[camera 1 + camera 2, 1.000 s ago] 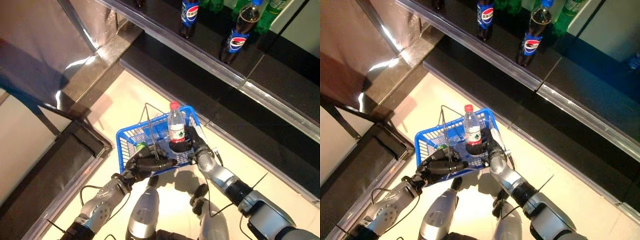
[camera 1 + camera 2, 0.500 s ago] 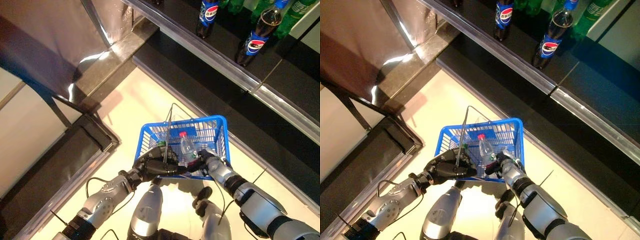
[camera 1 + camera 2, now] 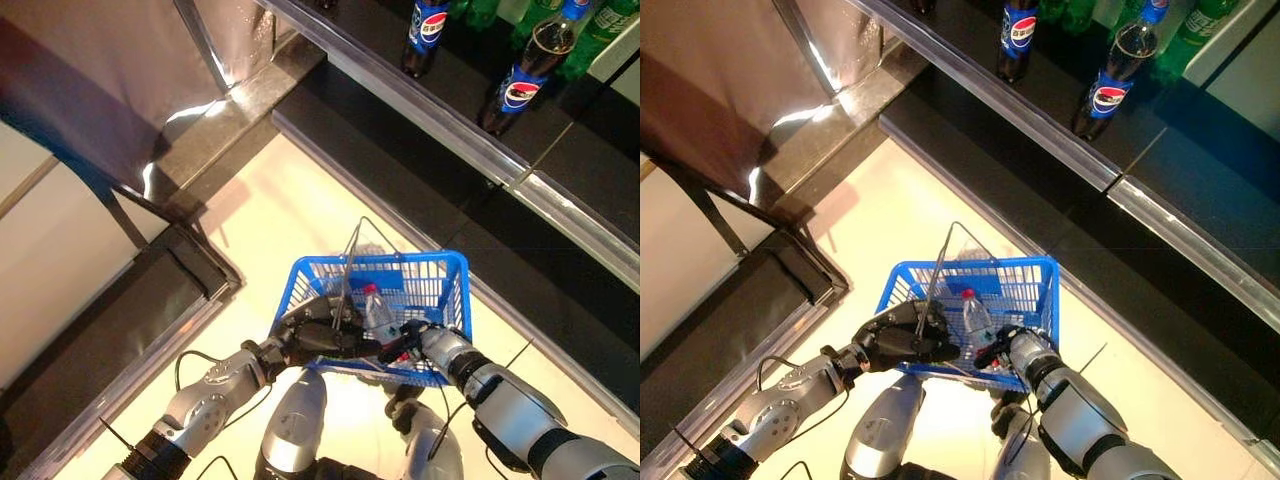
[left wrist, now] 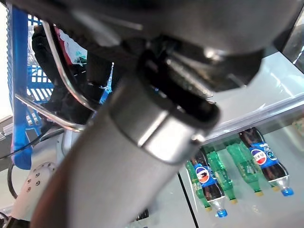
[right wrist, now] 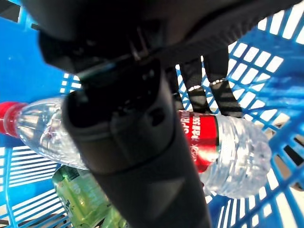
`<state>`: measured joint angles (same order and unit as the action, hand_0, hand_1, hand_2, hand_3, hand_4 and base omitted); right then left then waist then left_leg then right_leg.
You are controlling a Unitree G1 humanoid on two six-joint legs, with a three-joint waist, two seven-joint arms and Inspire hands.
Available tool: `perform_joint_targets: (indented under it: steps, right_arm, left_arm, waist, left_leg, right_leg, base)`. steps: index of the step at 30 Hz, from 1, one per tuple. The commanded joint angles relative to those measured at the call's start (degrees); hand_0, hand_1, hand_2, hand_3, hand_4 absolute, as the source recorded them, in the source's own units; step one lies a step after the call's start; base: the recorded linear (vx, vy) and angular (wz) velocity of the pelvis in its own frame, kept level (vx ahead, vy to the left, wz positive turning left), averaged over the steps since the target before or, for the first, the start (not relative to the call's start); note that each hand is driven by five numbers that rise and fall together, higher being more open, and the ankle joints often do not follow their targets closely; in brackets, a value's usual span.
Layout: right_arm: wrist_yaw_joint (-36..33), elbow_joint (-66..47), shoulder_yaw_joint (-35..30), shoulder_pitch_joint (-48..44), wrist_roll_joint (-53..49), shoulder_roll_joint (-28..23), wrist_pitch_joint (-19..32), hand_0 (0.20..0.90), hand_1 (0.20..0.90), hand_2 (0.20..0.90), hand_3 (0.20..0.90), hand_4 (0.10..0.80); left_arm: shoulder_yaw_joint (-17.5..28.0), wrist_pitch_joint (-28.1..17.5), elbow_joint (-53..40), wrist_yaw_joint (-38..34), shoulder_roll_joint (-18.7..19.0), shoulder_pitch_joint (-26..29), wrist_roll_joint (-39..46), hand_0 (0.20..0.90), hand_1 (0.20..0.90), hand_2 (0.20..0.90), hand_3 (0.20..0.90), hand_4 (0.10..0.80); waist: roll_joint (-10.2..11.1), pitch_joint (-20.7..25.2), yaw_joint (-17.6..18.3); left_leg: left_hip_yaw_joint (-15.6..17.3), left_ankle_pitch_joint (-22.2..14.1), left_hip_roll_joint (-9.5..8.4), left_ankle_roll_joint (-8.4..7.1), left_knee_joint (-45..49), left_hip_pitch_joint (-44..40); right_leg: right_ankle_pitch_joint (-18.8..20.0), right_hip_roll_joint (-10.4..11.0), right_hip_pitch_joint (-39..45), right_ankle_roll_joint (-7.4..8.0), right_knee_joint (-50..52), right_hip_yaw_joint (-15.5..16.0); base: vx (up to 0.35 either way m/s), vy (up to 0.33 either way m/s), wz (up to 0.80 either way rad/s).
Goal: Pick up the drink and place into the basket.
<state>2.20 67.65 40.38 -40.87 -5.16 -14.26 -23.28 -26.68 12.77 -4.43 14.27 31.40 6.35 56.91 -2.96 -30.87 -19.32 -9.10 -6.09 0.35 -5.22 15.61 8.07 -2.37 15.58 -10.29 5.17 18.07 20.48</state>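
Observation:
The blue basket [image 3: 400,262] hangs in front of me, off the floor. My left hand [image 3: 315,335] is shut on its thin wire handles [image 3: 350,270]. A clear water bottle [image 3: 378,312] with a red cap and red label lies tilted inside the basket. My right hand [image 3: 420,342] reaches over the near rim to the bottle's lower end. In the right wrist view the thumb [image 5: 133,142] lies across the near side of the bottle [image 5: 228,152] and the fingers [image 5: 209,71] are on its far side. A green drink [image 5: 85,199] lies under the bottle.
A dark shelf with a metal edge [image 3: 440,120] runs along the back, holding cola bottles [image 3: 520,85] and green bottles [image 3: 600,15]. A dark low platform [image 3: 190,265] and a metal frame stand at the left. Pale floor lies under the basket.
My right hand has lowered the water bottle from upright above the rim down into the blue basket, where it now lies tilted. The camera view has shifted.

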Motion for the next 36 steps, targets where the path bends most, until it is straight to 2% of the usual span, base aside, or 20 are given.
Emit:
perform_joint_targets:
  steps: [1, 2, 8, 14, 15, 19, 24, 27, 30, 34, 36]
  right_arm:
    - [-0.02, 3.2, 0.63, -0.87, -2.53, 0.75, -0.22, 0.568, 0.568, 0.568, 0.513, 0.413]
    - [-0.41, 3.03, 0.32, -0.8, -2.86, 0.46, 0.4, 0.9, 0.9, 0.9, 0.9, 0.8]
    - [-3.68, -2.57, -1.71, 0.59, -11.27, -1.66, 5.86, 0.9, 0.9, 0.9, 0.9, 0.8]
    - [-9.34, -19.29, -3.75, 4.38, -15.54, -5.81, 7.11, 0.9, 0.9, 0.9, 0.9, 0.8]
    - [-11.45, -26.72, -4.4, 6.92, -15.39, -7.72, 5.96, 0.9, 0.9, 0.9, 0.9, 0.8]
    - [-13.47, -40.78, -7.98, 13.93, -12.16, -12.89, 6.99, 0.9, 0.9, 0.9, 0.9, 0.8]
    - [-13.27, -52.59, -14.7, 23.86, -8.67, -16.61, 11.16, 0.9, 0.9, 0.9, 0.9, 0.8]
    - [-12.8, -61.73, -18.88, 29.42, -9.82, -18.95, 11.86, 0.9, 0.9, 0.9, 0.9, 0.8]
    - [-11.23, -69.85, -23.25, 34.15, -12.97, -19.97, 15.33, 0.9, 0.9, 0.9, 0.9, 0.8]
    - [-8.85, -76.59, -26.42, 39.34, -14.57, -19.85, 20.6, 0.9, 0.9, 0.9, 0.9, 0.8]
    - [-6.31, -79.89, -28.34, 43.02, -16.9, -19.55, 22.51, 0.9, 0.9, 0.9, 0.9, 0.8]
  left_arm:
    - [5.04, -10.08, -26.51, 6.14, -5.48, 8.07, 4.9, 0.3, 0.3, 0.3, 0.2, 0.1]
    - [5.28, -10.13, -26.47, 6.08, -5.52, 7.83, 4.72, 0.3, 0.3, 0.3, 0.2, 0.1]
    - [7.15, -10.04, -25.66, 5.5, -4.38, 6.31, 3.67, 0.3, 0.3, 0.3, 0.2, 0.1]
    - [9.92, -12.46, -22.87, 5.12, -3.42, 3.28, 1.38, 0.3, 0.3, 0.3, 0.2, 0.1]
    - [10.7, -13.8, -21.8, 5.18, -3.64, 1.91, -0.06, 0.3, 0.3, 0.3, 0.2, 0.1]
    - [12.28, -20.61, -18.62, 4.73, -3.13, -1.76, -8.01, 0.3, 0.3, 0.3, 0.2, 0.1]
    - [14.18, -22.14, -14.87, 2.01, -2.84, -6.01, -10.5, 0.3, 0.3, 0.3, 0.2, 0.1]
    - [14.78, -23.21, -11.64, -0.21, -3.04, -8.96, -12.8, 0.3, 0.3, 0.3, 0.2, 0.1]
    - [15.42, -25.05, -8.43, -3.75, -2.73, -11.6, -18.31, 0.3, 0.3, 0.3, 0.2, 0.1]
    - [16.6, -25.04, -3.26, -8.27, -3.6, -14.61, -18.91, 0.3, 0.3, 0.3, 0.2, 0.1]
    - [17.35, -26.59, 0.73, -11.01, -4.54, -17.19, -20.61, 0.3, 0.3, 0.3, 0.2, 0.1]
  waist:
    - [-0.73, 3.1, -0.47]
    - [-0.75, 3.03, -0.39]
    - [0.04, 3.08, 0.38]
    - [1.4, 3.54, 2.33]
    - [1.8, 3.82, 3.34]
    - [2.4, 4.72, 5.93]
    - [3.49, 7.35, 8.4]
    - [4.17, 9.4, 9.81]
    - [4.74, 11.4, 11.38]
    - [5.02, 14.0, 13.21]
    - [5.28, 15.92, 14.52]
  left_leg:
    - [-1.44, 4.03, -3.2, 3.33, 4.08, 7.06]
    - [-1.37, 4.05, -3.13, 3.32, 3.98, 6.97]
    - [-0.7, 4.02, -2.53, 3.35, 3.27, 5.91]
    - [0.77, 3.99, -1.39, 3.05, 1.96, 4.46]
    - [1.21, 4.21, -0.98, 2.97, 1.38, 4.18]
    - [2.55, 4.57, -0.05, 2.84, -0.04, 2.66]
    - [4.11, 4.74, 1.1, 2.72, -2.25, -0.51]
    - [5.2, 4.86, 2.0, 2.67, -3.79, -2.75]
    - [6.36, 5.09, 3.01, 2.56, -5.42, -4.61]
    - [8.14, 5.66, 4.02, 2.29, -7.84, -6.62]
    - [9.53, 6.19, 4.71, 2.07, -9.72, -7.94]
  right_leg:
    - [-1.37, -2.0, 3.67, -1.92, 0.06, -0.74]
    - [-1.37, -2.02, 3.67, -1.92, 0.06, -0.78]
    - [-1.35, -2.35, 3.96, -1.77, 0.07, -1.59]
    - [-1.32, -3.21, 4.42, -1.71, -0.89, -3.0]
    - [-1.21, -3.48, 4.4, -1.71, -1.26, -3.38]
    - [-1.17, -4.21, 5.02, -1.76, -2.19, -4.65]
    - [-1.26, -5.03, 7.48, -1.56, -4.18, -5.66]
    - [-1.2, -5.67, 9.06, -1.29, -5.24, -6.44]
    - [-1.16, -6.3, 9.94, -1.06, -6.03, -7.41]
    - [-0.86, -6.98, 10.68, -0.63, -7.55, -8.86]
    - [-0.58, -7.44, 11.1, -0.33, -8.73, -10.03]
  base:
    - [0.0, 0.0, 0.0]
    - [0.0, 0.0, 0.0]
    - [0.011, -0.001, 0.0]
    - [0.011, 0.012, -0.05]
    - [-0.011, 0.034, -0.05]
    - [0.001, 0.036, -0.09]
    - [0.05, -0.008, -0.15]
    - [0.064, -0.048, -0.17]
    - [0.046, -0.058, -0.16]
    - [0.021, -0.028, -0.33]
    - [0.015, -0.031, -0.34]
